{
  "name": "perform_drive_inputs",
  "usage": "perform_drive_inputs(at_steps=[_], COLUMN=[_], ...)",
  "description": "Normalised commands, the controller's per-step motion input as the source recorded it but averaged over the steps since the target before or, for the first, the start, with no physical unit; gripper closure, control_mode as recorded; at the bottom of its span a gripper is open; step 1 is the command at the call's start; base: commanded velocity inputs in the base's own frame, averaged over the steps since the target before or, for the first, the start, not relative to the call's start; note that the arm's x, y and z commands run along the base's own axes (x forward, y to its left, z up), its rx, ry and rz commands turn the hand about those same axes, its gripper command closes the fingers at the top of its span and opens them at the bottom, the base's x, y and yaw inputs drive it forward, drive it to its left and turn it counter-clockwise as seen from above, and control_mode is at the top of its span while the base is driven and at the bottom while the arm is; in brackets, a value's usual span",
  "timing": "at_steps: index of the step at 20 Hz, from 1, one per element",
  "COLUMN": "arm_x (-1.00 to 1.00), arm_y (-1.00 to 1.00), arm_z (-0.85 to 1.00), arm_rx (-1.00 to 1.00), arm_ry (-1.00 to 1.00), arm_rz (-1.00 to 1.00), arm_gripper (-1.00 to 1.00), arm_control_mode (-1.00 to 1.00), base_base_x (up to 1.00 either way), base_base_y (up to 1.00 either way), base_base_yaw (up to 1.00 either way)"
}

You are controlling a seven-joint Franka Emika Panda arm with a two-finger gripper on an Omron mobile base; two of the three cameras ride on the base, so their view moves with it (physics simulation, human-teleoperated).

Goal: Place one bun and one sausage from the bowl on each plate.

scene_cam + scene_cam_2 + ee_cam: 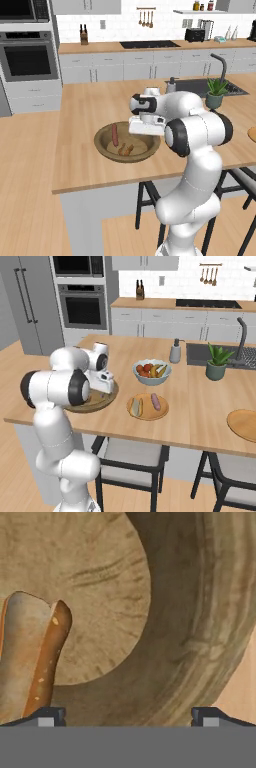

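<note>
Kitchen island, wooden top: the gripper hangs above the bowl, fingers spread wide and holding nothing, a bun just beside the left tip. One bun and one sausage remain there. Of two plates, the near plate already carries its bun and sausage; the far plate is bare. I judge the task half done.

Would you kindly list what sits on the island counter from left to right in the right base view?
Wooden bowl → plate with bun and sausage → fruit bowl → soap dispenser → potted plant → second plate.
</note>
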Motion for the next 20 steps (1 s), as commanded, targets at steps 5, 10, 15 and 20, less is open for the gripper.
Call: perform_drive_inputs(at_steps=[5,10,15,20], arm_x=[0.0,0.0,0.0,0.01], arm_y=[0.57,0.26,0.25,0.33], arm_z=[0.0,0.0,-0.09,-0.2], arm_rx=[0.0,0.0,0.0,-0.01], arm_ry=[0.23,0.02,0.0,0.0], arm_rz=[-0.01,-0.02,-0.03,-0.03], arm_gripper=[-1.0,-1.0,-1.0,-1.0], arm_control_mode=[-1.0,-1.0,-1.0,-1.0], base_base_x=[0.0,0.0,0.0,0.0], base_base_y=[0.0,0.0,0.0,0.0], base_base_yaw=[0.0,0.0,0.0,0.0])
